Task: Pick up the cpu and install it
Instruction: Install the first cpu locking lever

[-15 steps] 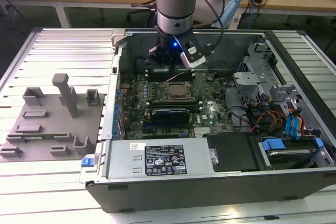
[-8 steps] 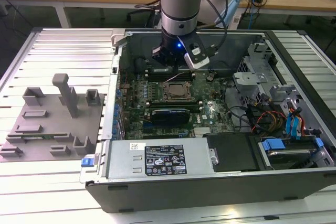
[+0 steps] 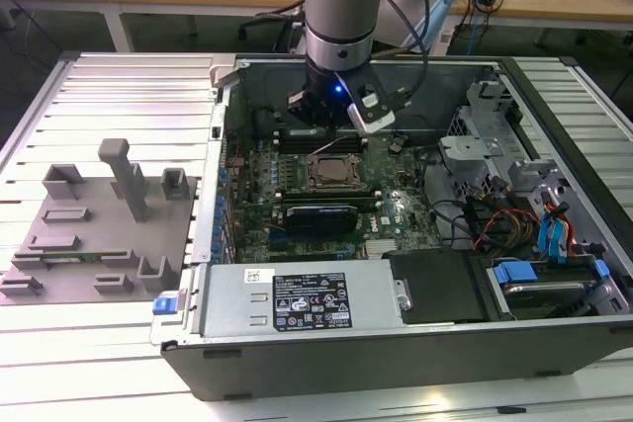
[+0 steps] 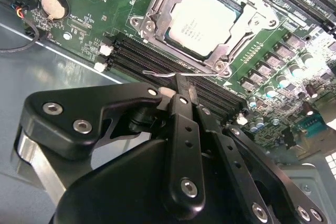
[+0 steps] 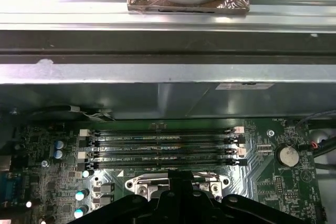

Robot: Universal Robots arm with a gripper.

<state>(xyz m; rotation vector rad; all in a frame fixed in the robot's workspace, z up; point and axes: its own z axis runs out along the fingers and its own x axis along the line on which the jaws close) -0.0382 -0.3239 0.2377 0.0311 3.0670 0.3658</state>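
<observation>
Cpu (image 4: 202, 20) lies seated in the socket (image 4: 152, 14); your fingers (image 4: 181, 90) look closed together, empty, just above. Light, rigid, fragile chip: grip by edges.

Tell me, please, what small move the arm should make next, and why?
Probably lower the gripper toward the board, to push the raised socket lever down. The cpu already lies inside the socket frame, and the closed gripper holds nothing, sitting beside the memory slots.

Bright overhead light glares off the ribbed table (image 3: 109, 343); the case (image 3: 415, 353) interior sits shadowed; the close gripper (image 4: 181, 95) looks soft.
</observation>
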